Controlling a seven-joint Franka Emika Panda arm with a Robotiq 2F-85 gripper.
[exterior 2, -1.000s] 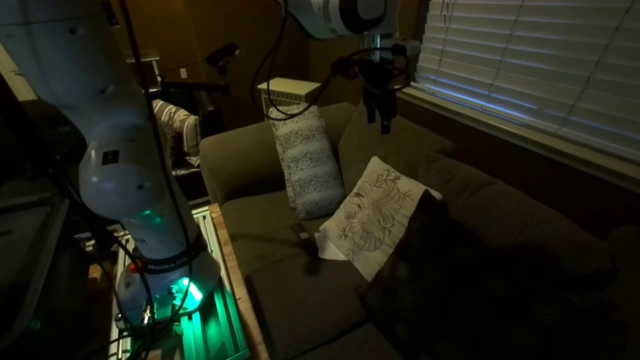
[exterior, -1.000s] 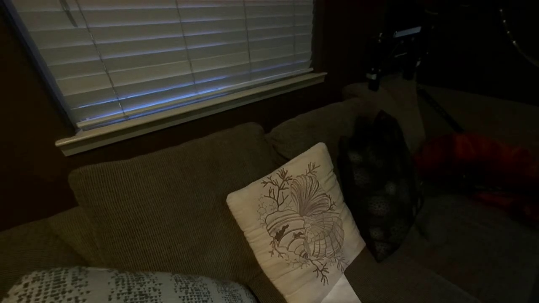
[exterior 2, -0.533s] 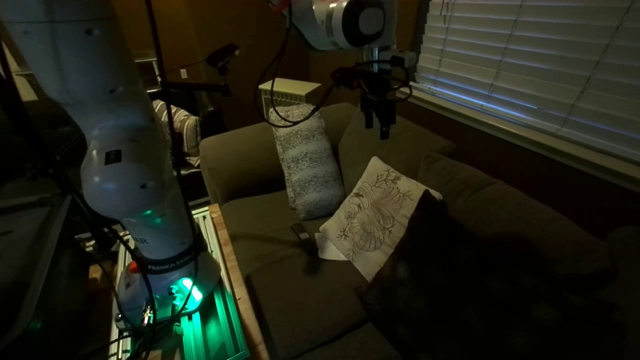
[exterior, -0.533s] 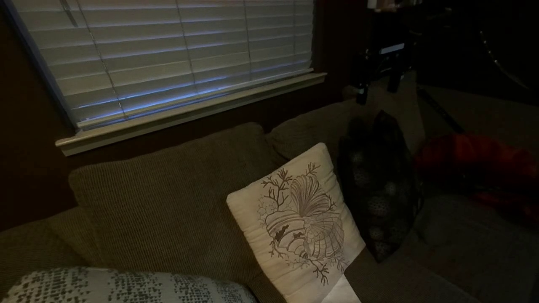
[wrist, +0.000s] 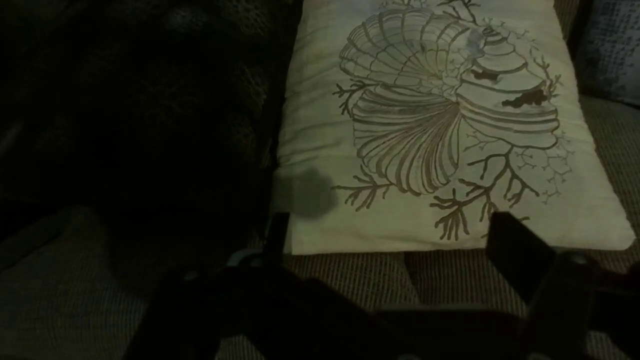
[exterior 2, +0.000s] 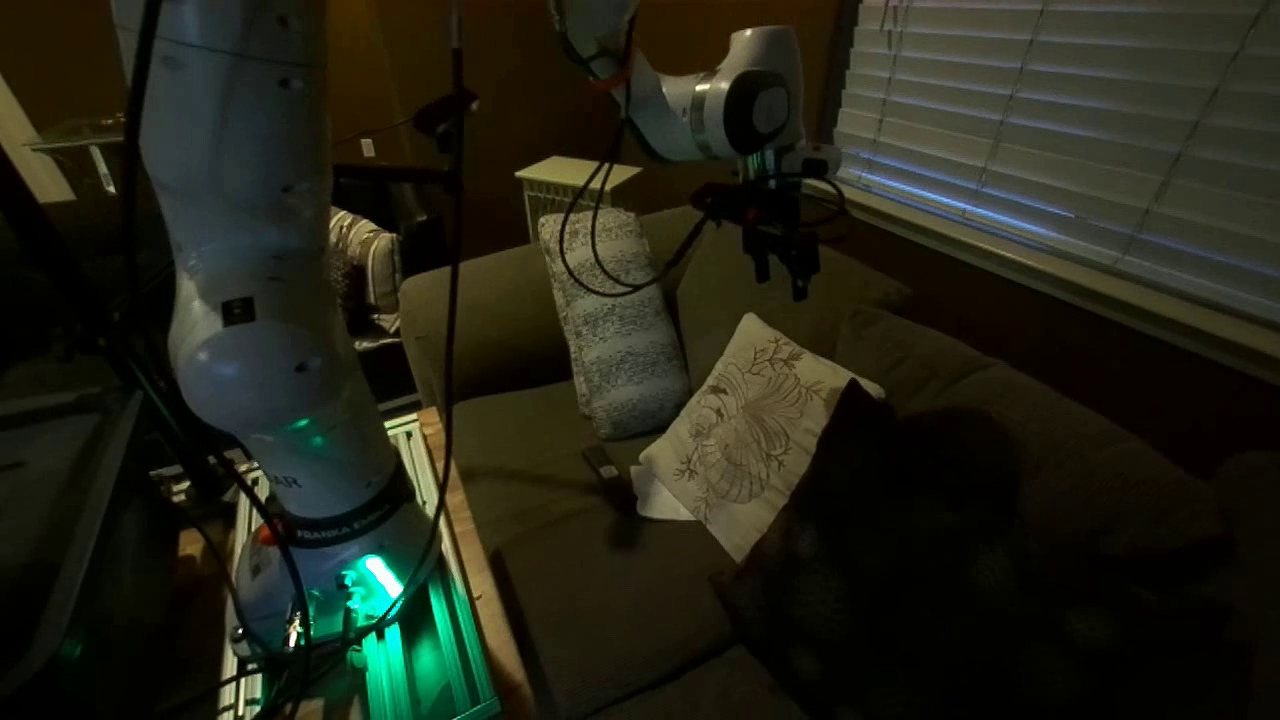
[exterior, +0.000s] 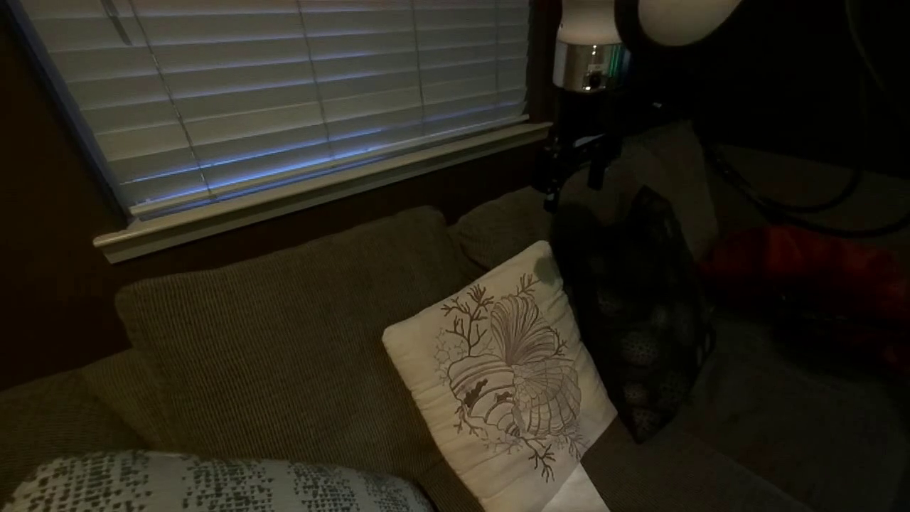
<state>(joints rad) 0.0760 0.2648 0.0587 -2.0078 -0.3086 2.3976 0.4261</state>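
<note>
Cream pillow edge apart from tool

A home, by the look of it a living room: an upholstered sofa carries a cream seashell pillow and a grey-banded pillow. Behind the sofa, slatted blinds hang above a pale windowsill; on the sofa's seat lies what looks like a remote control.

Cream pillow — brown seashell pattern
</note>
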